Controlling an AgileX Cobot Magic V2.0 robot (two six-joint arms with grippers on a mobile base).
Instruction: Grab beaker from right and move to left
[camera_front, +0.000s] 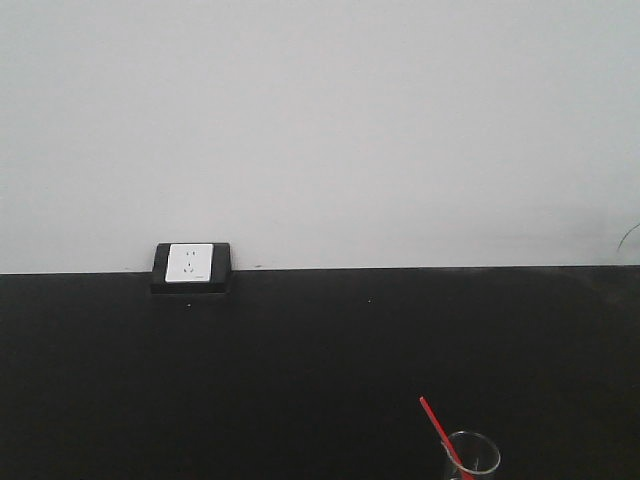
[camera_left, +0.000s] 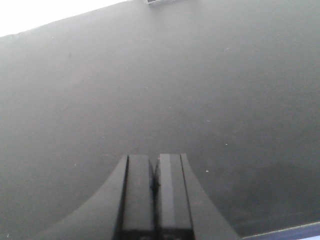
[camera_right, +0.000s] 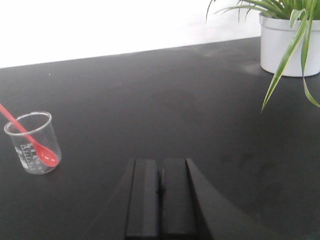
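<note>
The beaker (camera_right: 32, 142) stands upright on the black bench (camera_right: 165, 100), well away from the rear edge and toward the front right portion of the surface. In the front-facing view only its rim and upper wall are shown, as the rest is cut off by the frame. A red spoon (camera_right: 29, 137) is leaned inside it, with the bowl resting at the bottom and the handle projecting over the rim. Printed graduations are visible on the glass but cannot be read.

The right pincer (camera_right: 161, 164) is pressed together with nothing pinched. The beaker is located ahead of it and to its left, well apart from it. The left pincer (camera_left: 155, 161) is likewise pressed together and empty, over bare bench surface.

A white wall socket (camera_front: 190, 264) in a dark frame is mounted at the rear edge of the bench, toward the left. A white plant pot (camera_right: 282, 47) with long green leaves is placed near the rear edge, toward the right.
</note>
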